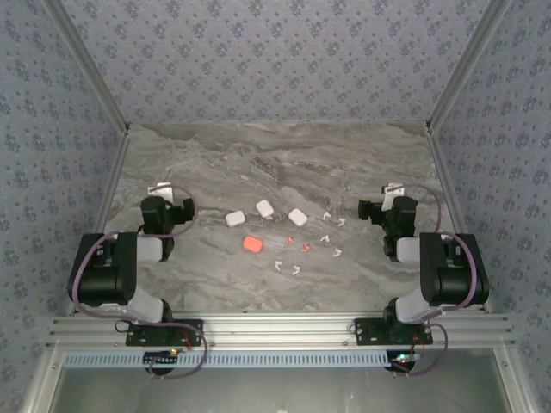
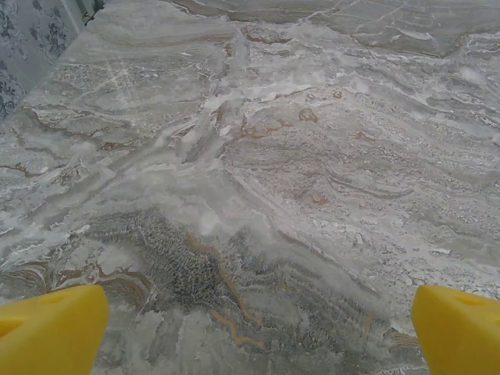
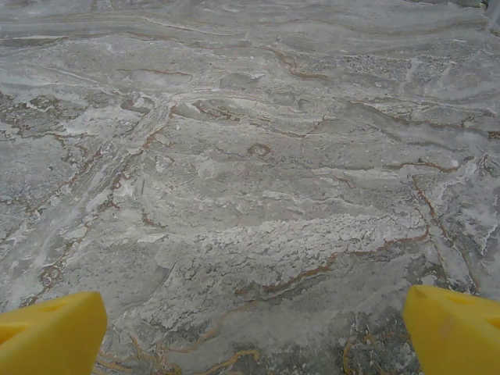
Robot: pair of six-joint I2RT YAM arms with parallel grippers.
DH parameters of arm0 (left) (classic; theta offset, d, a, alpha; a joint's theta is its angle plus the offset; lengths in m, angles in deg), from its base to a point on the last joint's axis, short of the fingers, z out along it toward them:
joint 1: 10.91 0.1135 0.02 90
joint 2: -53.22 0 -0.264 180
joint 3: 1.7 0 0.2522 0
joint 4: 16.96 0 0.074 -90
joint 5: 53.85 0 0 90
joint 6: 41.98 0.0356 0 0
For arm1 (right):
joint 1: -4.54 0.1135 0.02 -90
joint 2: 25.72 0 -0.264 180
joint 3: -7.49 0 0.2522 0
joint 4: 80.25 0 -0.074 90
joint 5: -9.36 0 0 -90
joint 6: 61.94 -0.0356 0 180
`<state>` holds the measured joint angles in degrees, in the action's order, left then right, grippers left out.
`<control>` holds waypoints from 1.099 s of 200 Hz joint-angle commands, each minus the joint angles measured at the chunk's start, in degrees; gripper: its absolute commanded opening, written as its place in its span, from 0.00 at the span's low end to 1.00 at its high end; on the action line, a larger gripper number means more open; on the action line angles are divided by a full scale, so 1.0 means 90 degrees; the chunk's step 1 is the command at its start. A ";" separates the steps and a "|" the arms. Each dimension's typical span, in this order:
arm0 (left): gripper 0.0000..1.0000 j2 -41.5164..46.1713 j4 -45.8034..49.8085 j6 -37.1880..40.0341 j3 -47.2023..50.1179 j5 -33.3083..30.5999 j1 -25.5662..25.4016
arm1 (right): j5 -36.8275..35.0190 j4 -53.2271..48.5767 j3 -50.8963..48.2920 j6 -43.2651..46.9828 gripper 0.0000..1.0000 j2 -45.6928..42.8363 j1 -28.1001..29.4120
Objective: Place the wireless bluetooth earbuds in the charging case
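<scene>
Yellow-tipped left gripper point(image 2: 258, 332) hangs spread wide and empty over the bare grey marble tabletop point(image 2: 258, 156), seemingly parked clear of the work. Mid-table lie three white pebble-shaped cases point(image 1: 264, 207) and a salmon-pink case point(image 1: 252, 244). Just right of them, tiny stemmed earbuds point(image 1: 307, 248) are scattered loose, none seated. Right gripper point(image 3: 254, 332) likewise gapes, empty.

Two black arms point(image 1: 110, 274) with pale grey links, looping purple cables point(image 1: 77, 277), yellow fingertips point(image 2: 51, 332).

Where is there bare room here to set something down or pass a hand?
The far half of the marble table, behind the white cases, is bare, as is the near strip left of the salmon case. Crowded: the scattered earbuds right of centre.
</scene>
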<state>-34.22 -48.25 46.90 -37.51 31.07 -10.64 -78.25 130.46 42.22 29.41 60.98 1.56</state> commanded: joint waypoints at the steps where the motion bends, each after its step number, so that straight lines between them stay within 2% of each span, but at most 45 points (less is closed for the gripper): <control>1: 0.99 -0.0045 -0.0160 -0.0045 -0.0178 0.0155 0.0036 | 0.0027 0.0176 0.0151 -0.0003 1.00 0.0057 -0.0009; 220: 0.99 0.0032 -0.0228 -0.0109 -0.0117 0.0140 0.0070 | 0.0024 0.0181 0.0146 -0.0004 1.00 0.0047 -0.0015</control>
<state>-34.22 -48.27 46.90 -37.55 32.30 -10.27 -78.25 130.46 42.27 29.41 60.98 1.56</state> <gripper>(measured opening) 0.993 0.999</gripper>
